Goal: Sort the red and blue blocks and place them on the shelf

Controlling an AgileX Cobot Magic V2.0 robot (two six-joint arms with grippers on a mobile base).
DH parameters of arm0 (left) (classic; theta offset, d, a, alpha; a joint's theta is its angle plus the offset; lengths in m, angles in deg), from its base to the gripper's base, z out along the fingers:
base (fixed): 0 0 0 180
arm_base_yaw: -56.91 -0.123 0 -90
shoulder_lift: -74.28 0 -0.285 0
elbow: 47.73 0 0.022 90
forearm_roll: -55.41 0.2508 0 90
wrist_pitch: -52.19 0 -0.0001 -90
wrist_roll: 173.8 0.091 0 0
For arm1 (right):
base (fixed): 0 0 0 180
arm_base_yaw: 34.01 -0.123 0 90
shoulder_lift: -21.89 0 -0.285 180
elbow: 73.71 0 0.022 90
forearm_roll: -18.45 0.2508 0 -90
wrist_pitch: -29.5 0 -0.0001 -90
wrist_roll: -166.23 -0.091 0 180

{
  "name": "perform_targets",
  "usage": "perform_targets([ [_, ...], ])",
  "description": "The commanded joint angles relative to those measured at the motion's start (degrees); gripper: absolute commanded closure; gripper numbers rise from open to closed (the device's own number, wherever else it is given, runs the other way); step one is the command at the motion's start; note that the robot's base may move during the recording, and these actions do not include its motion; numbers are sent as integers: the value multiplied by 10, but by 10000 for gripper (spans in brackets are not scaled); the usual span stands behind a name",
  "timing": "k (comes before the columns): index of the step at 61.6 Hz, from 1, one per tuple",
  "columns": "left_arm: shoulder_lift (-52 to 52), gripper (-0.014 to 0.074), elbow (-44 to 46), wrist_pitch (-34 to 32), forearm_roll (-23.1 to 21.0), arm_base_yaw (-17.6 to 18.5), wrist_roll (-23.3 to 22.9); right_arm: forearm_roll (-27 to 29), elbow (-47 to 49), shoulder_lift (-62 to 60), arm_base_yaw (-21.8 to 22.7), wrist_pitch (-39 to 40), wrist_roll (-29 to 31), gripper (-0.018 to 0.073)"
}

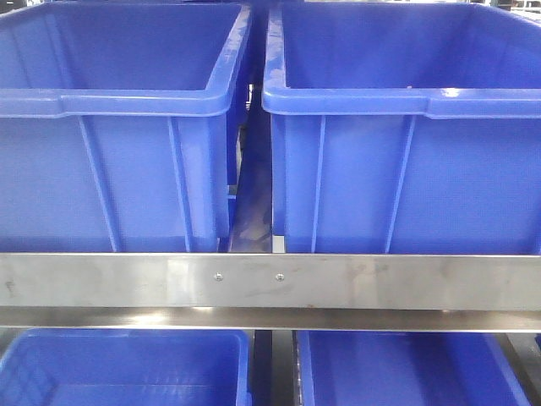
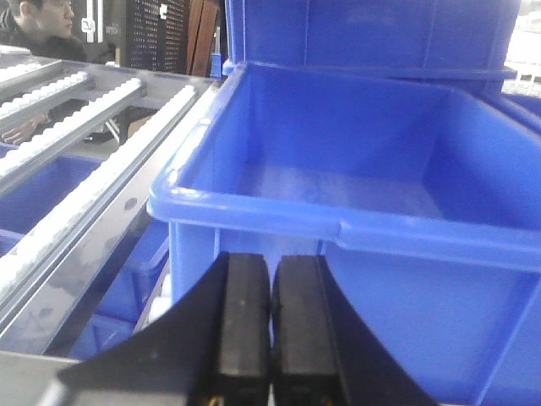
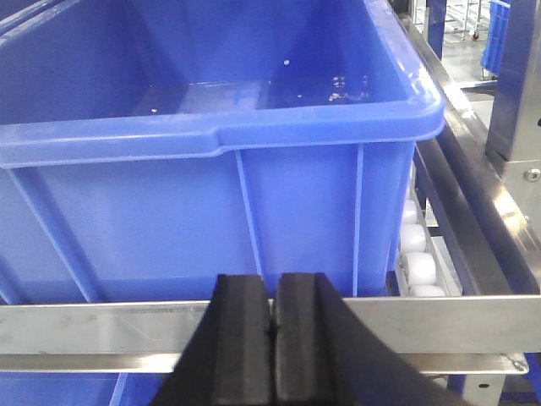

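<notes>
Left pincer [image 2: 270, 338]: black fingers [image 2: 243, 330] pressed together, nothing between them. It pointed at the front wall of a blue bin [image 2: 355, 203], just below the rim. That bin's floor looked bare and scuffed pale. A second bin [image 2: 372, 34] sat behind and higher. To the left, white roller tracks [image 2: 76, 110] ran back along a metal frame; a lower bin [image 2: 118, 288] showed beneath them. A person in dark clothes [image 2: 38, 25] sat in the far left corner.

Right pincer [image 3: 272, 347]: fingers [image 3: 300, 338] likewise closed flat against each other, holding nothing. Directly ahead ran the steel front rail of the shelf [image 3: 84, 326], with a ribbed blue bin [image 3: 211, 152] standing behind it. A few pale specks lay on that bin's floor. White rollers [image 3: 418, 262] showed at the bin's right side, next to a steel upright [image 3: 516, 101].

Front view: neither pincer visible. The shelf rail [image 1: 380, 283] crossed the frame with two small screws [image 1: 219, 277] near its middle. Two large bins, left [image 1: 110, 152] and right [image 1: 406, 161], stood side by side above it with a narrow gap between. Two more bins, left [image 1: 127, 368] and right [image 1: 406, 372], sat on the tier below.

Red and blue blocks: not seen in any view; location could not be told.
</notes>
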Motion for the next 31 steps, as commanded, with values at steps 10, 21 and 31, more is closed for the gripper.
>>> perform_targets([
  [10,10,459,-20,-30,25,0,2,-6,11,-11,3,48,4,490],
  [21,10,459,-20,-27,27,0,2,-6,11,-11,3,48,4,490],
  [31,10,459,-20,-27,27,0,2,-6,11,-11,3,48,4,490],
])
